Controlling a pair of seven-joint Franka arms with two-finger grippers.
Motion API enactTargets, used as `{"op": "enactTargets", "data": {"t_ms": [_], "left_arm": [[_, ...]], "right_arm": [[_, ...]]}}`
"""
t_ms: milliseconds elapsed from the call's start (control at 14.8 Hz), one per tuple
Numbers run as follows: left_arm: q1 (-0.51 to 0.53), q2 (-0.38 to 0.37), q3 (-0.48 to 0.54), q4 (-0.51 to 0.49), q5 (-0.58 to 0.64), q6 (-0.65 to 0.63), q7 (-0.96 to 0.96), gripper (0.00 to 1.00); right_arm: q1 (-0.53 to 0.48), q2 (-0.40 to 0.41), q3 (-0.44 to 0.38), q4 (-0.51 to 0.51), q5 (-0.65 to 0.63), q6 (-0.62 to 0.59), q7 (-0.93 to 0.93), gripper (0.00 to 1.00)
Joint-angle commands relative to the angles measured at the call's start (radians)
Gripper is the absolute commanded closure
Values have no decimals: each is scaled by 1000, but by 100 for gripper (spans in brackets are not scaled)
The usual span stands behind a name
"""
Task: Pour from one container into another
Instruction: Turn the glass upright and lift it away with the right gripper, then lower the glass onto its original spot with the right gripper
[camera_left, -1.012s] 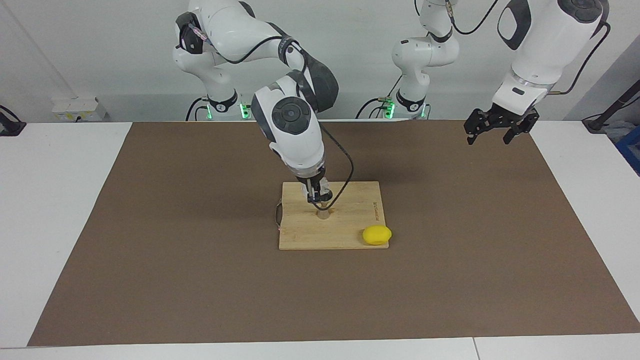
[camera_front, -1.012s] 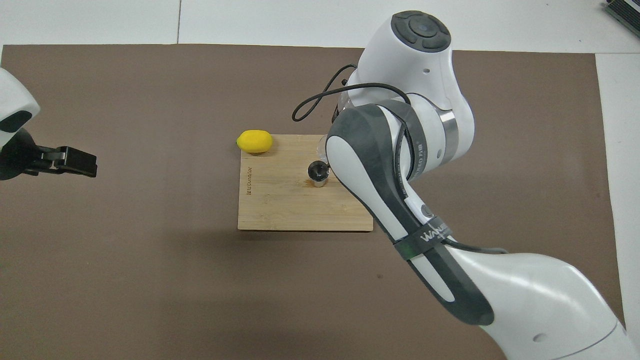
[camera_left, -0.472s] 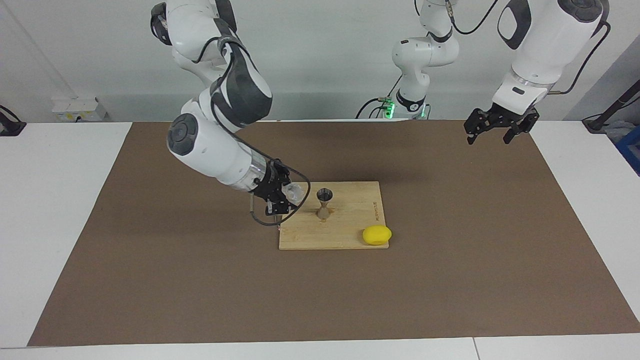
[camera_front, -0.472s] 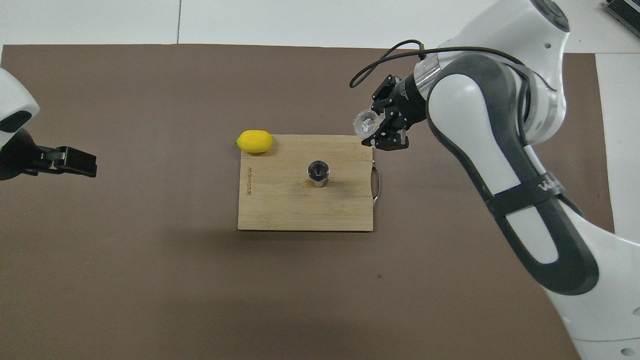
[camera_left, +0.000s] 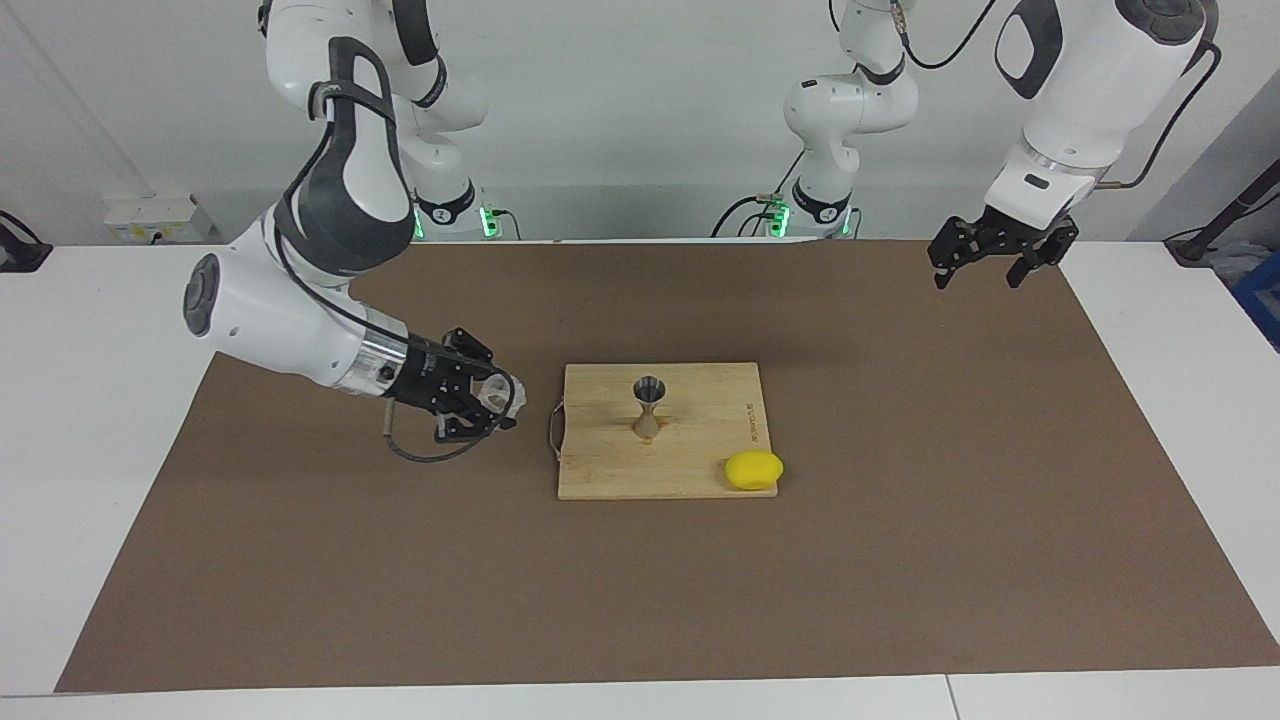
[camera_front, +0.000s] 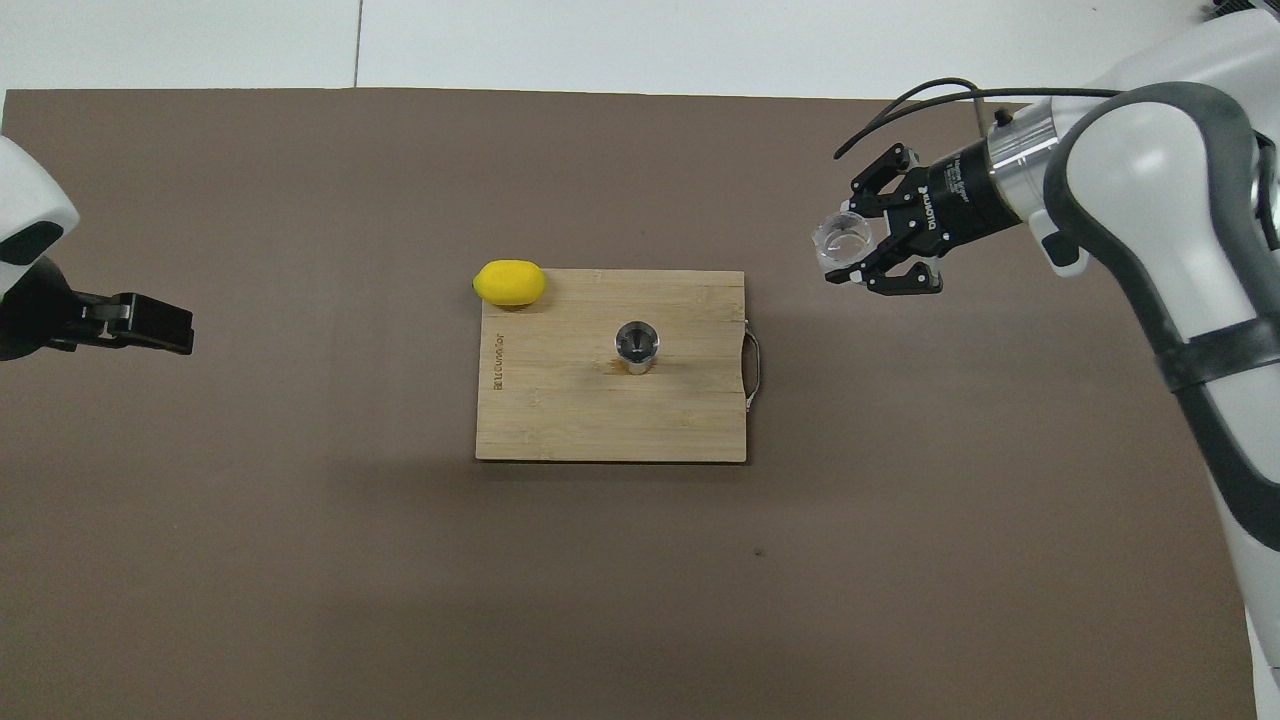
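right gripper (camera_left: 492, 405), left of centre in the facing view, grips the glass cup (camera_left: 494, 391) roughly upright, somewhat tilted, over the mat, off the cutting board (camera_left: 690, 470). the jigger (camera_left: 649, 407) stands upright mid-board, mouth up to receive. left gripper (camera_left: 985, 262) waits spread wide, empty, upper right.

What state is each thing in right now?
Cup: held in the right gripper, roughly upright, somewhat tilted, in the air over the mat, off the board.
Jigger: upright on the board, nothing touching it.
Lemon: lying at the board's corner, free.
Board: flat on the mat.
Right gripper: shut on the cup.
Left gripper: open, empty, waiting over the mat's edge at its own end.
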Motion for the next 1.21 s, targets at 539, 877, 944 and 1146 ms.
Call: {"op": "enactTargets", "data": {"t_ms": [539,877,944,1146], "left_arm": [[19,-8,6,15,-6,-15,-6,0],[20,-8,9,17,-3,-20,-5,0],[22,-7,11,18,-3,-26,-5,0],[23,-7,17,29,2,-41,-5,0]], "right_arm": [[-124,-164,13,-387,362,208,-350,100],[-150,-169,12,-482,562,291,-459,100],[-152,-155,13,-484,570,290,-472,100],[-150,-106,15,-484,618,272,-522,100]]}}
